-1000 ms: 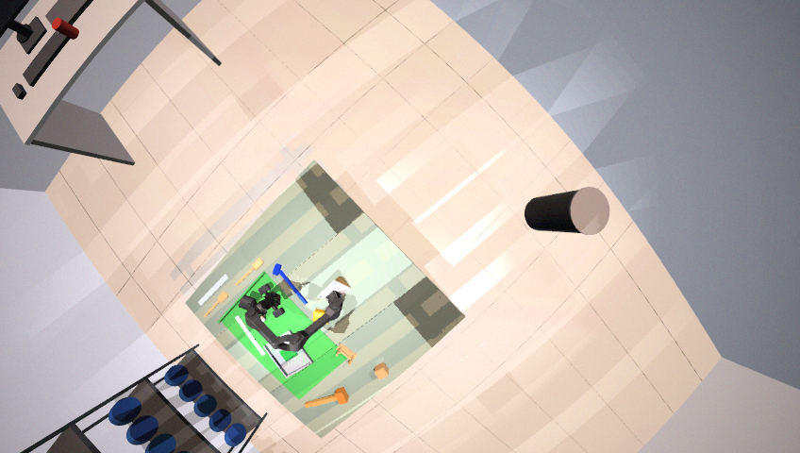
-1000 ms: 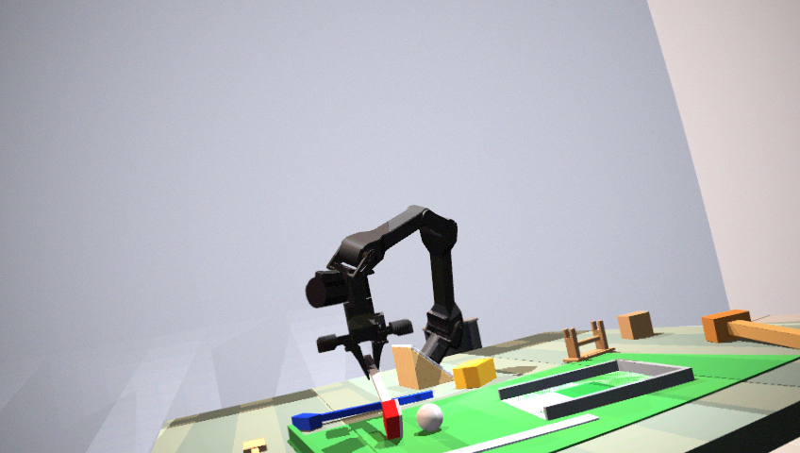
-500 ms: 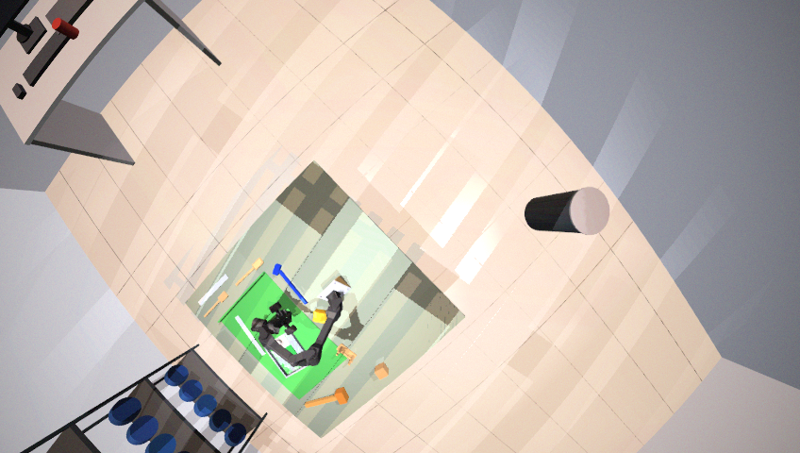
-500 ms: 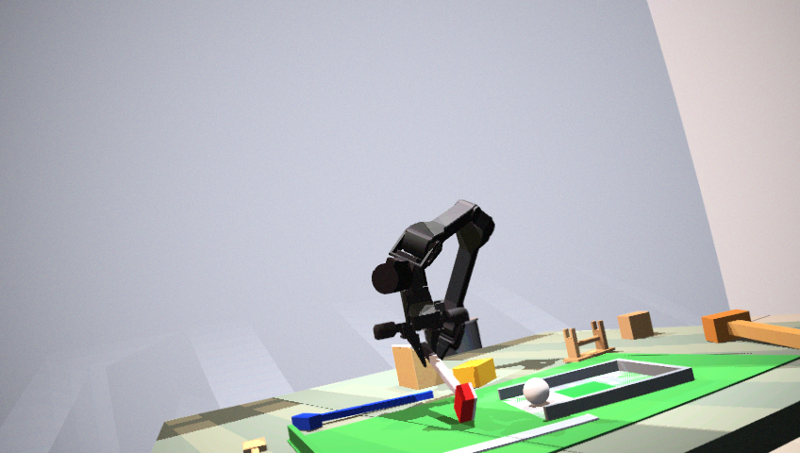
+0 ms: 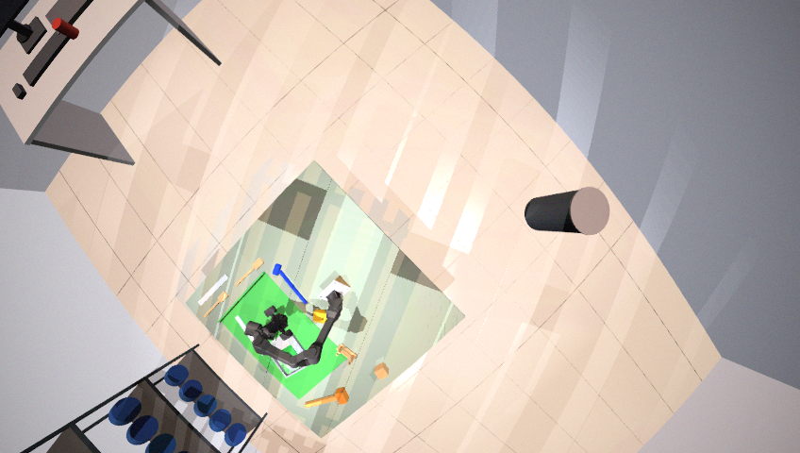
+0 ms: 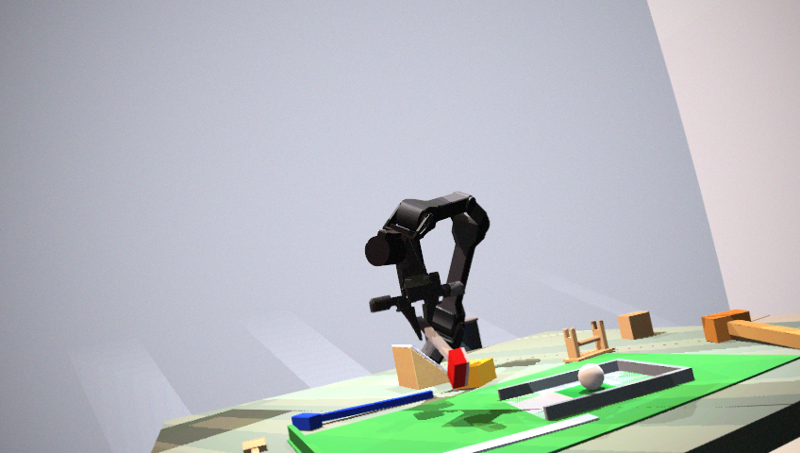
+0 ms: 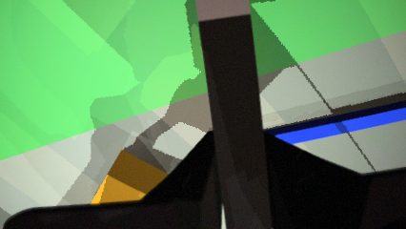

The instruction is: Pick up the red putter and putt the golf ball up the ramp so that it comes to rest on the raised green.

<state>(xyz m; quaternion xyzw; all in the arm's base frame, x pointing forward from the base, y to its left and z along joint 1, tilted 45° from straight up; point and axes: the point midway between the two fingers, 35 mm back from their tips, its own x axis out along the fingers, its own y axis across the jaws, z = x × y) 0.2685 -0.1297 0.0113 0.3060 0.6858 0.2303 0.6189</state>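
Exterior view, left to right: blue putter (image 6: 358, 412) lay at the mat edge; tool (image 6: 429, 330) was clamped on the red putter (image 6: 456, 365), head raised beside the yellow block (image 6: 476, 371); golf ball (image 6: 591, 376) sat inside the grey-walled raised green (image 6: 617, 381). Risk: a low putter swing could clip the block or wedge (image 6: 412, 367). No legible writing.

The top view hangs far overhead, tilted, taking in the floor (image 5: 449, 140) with the table (image 5: 392, 303) small below centre. The exterior view sits low and near at table edge, looking sideways across the mat (image 6: 701, 376) at the arm (image 6: 443, 246). The wrist view looks steeply down along the shaft (image 7: 231, 95), very close; all three share the mat and blue putter (image 6: 358, 411).
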